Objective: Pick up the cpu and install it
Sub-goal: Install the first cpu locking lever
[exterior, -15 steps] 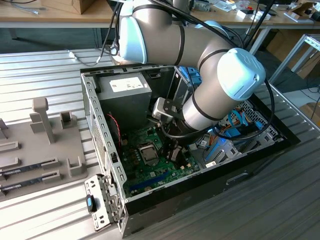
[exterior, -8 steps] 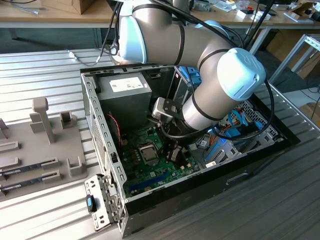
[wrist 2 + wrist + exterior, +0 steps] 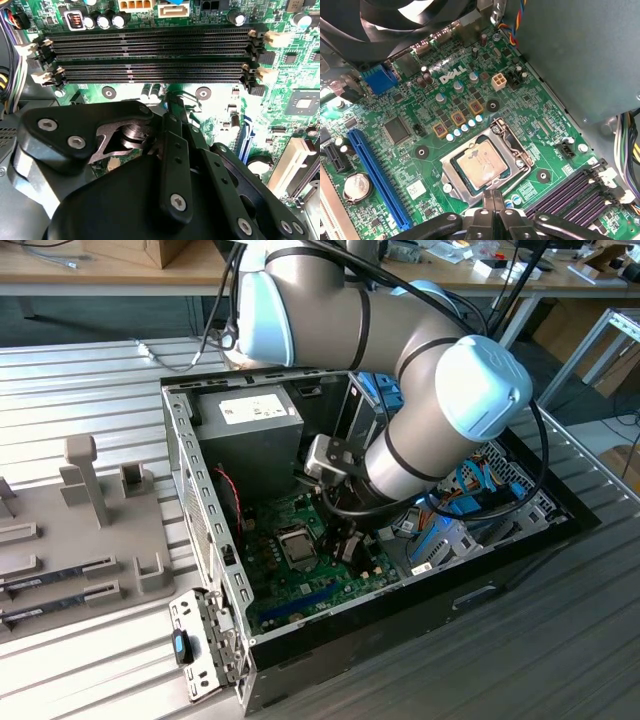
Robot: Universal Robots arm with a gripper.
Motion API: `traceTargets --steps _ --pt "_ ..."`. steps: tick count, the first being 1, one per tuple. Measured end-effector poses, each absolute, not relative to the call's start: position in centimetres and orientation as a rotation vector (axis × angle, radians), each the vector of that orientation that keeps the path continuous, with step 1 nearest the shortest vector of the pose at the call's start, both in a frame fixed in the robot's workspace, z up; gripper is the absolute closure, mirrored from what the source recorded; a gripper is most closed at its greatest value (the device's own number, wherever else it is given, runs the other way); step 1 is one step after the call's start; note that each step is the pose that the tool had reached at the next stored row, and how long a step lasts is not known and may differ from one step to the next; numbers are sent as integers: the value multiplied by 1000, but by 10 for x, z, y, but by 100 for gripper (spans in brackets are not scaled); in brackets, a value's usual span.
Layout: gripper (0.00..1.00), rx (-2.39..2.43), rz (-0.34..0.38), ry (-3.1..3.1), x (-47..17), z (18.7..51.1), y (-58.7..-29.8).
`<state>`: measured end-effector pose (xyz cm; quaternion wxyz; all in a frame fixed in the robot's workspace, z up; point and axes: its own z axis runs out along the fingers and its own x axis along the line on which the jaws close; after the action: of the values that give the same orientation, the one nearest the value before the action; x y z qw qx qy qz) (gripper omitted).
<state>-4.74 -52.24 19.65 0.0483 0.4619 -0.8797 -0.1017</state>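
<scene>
The cpu [image 3: 482, 167], a square chip with a silver top, lies flat in the metal-framed socket [image 3: 451, 176] on the green motherboard. In the exterior view the cpu [image 3: 297, 546] sits mid-board inside the open computer case. My gripper [image 3: 493, 200] hovers just beside the socket's edge, its two black fingers pressed together with nothing between them. In the second wrist view the gripper [image 3: 172, 107] points at the board near the empty memory slots [image 3: 150, 47]. The fingertips stand apart from the chip.
The grey power supply [image 3: 250, 425] fills the case's back corner, and a black fan [image 3: 395, 20] overhangs the board. A blue expansion slot [image 3: 375, 170], cables [image 3: 470, 485] and the case walls [image 3: 195, 500] hem the arm in. A grey fixture [image 3: 85, 510] stands at the exterior view's left.
</scene>
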Motion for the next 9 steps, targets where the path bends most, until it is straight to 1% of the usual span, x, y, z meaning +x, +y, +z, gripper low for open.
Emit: traceTargets --steps 9 --pt "89 1408 -310 -2682 -46 196 -522"
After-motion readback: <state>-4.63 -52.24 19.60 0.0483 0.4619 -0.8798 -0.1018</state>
